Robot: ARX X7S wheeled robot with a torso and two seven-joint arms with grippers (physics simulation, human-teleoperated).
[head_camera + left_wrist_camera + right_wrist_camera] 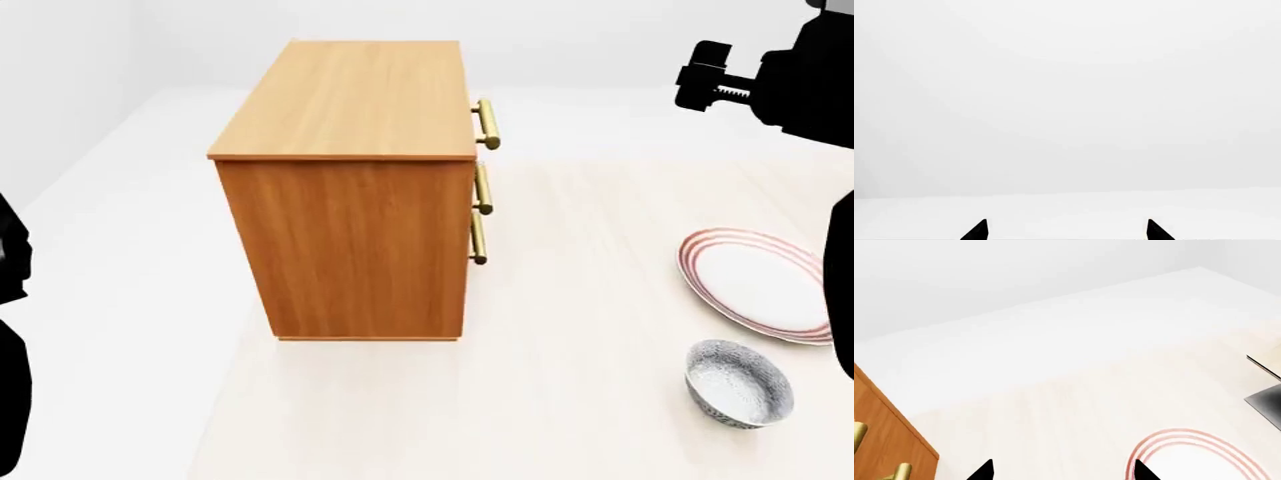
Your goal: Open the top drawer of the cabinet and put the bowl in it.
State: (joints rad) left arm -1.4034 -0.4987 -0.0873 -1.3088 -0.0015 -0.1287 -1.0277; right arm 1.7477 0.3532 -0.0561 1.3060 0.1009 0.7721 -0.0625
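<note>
In the head view the orange-brown cabinet [350, 190] stands on the pale table, its three brass handles facing right. The top drawer [487, 124] sits flush with the two below it. The speckled bowl [738, 383] rests upright on the table at the front right, apart from both arms. My right gripper [1063, 471] is open and holds nothing; it hangs over the table between the cabinet's front [884, 437] and the plate. My left gripper [1067, 231] is open too, with only blank white surface in front of it.
A flat white plate [757, 285] with red rings lies just behind the bowl, also seen as the plate [1187, 460] in the right wrist view. My right arm [767, 75] hangs at the upper right, my left arm [11, 300] at the left edge. A dark grey object [1266, 401] shows at the right wrist view's edge.
</note>
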